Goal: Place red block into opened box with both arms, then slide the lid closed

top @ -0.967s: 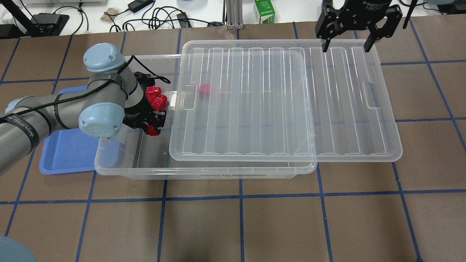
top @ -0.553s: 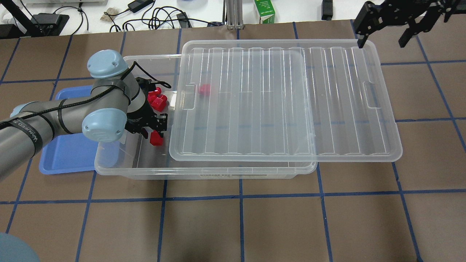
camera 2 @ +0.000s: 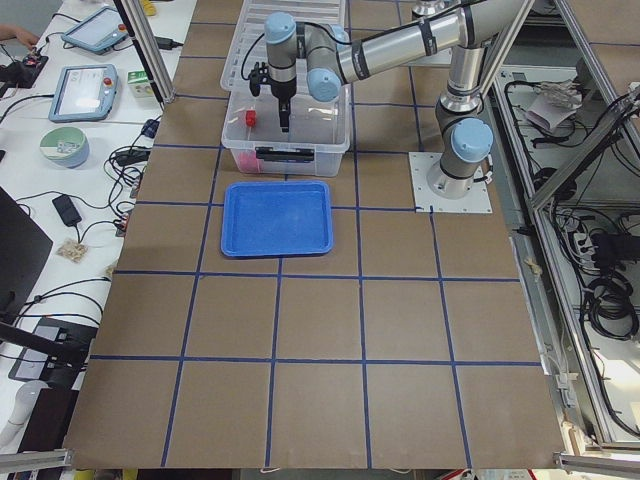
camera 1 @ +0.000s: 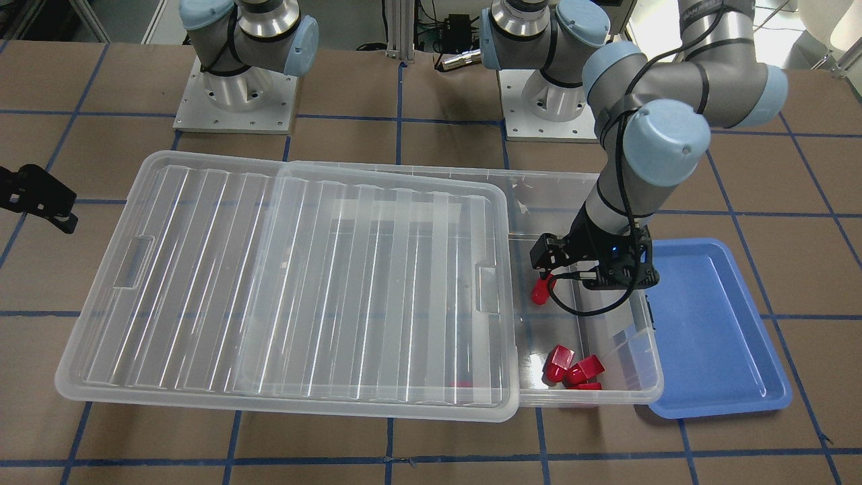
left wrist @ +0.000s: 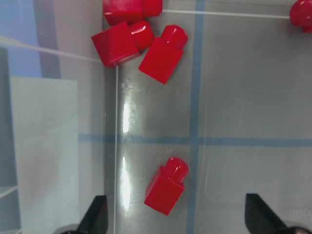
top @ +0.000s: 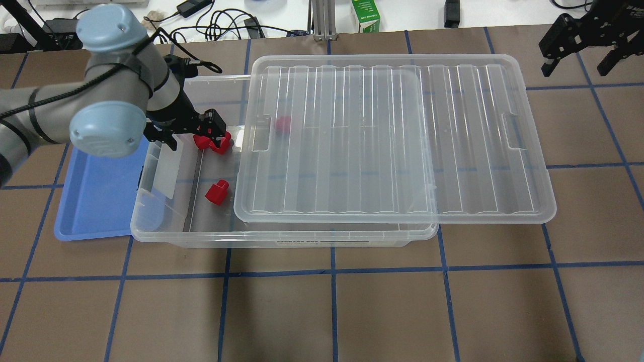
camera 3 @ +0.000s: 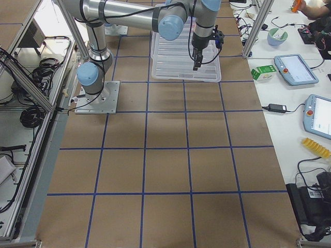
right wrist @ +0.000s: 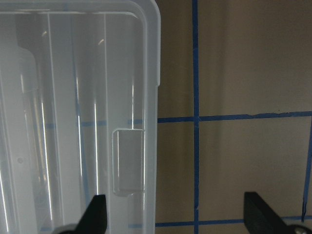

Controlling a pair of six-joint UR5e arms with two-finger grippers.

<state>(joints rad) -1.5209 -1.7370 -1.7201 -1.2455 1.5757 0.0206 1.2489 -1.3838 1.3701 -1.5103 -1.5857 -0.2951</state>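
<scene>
The red block (top: pixel 217 191) lies on the floor of the clear box (top: pixel 282 236), in the uncovered end, and shows as the block (left wrist: pixel 167 186) in the left wrist view. My left gripper (top: pixel 197 134) hangs open above that end with nothing in it. Three more red blocks (top: pixel 214 141) sit in the box's far corner, and another (top: pixel 283 124) shows through the lid. The ribbed lid (top: pixel 392 141) covers most of the box and overhangs its right end. My right gripper (top: pixel 573 68) is open past the lid's far right corner, off the lid's edge (right wrist: pixel 151 58).
A shallow blue tray (top: pixel 95 201) lies against the box's left end, under my left arm. Cables, a power brick and a green carton (top: pixel 366 15) sit beyond the table's far edge. Both arm bases (camera 1: pixel 236 101) stand on the near side of the box.
My left gripper let go of the red block, which now lies on the box floor, then rose and drew back toward the far side. My right gripper moved right, away from the lid.
</scene>
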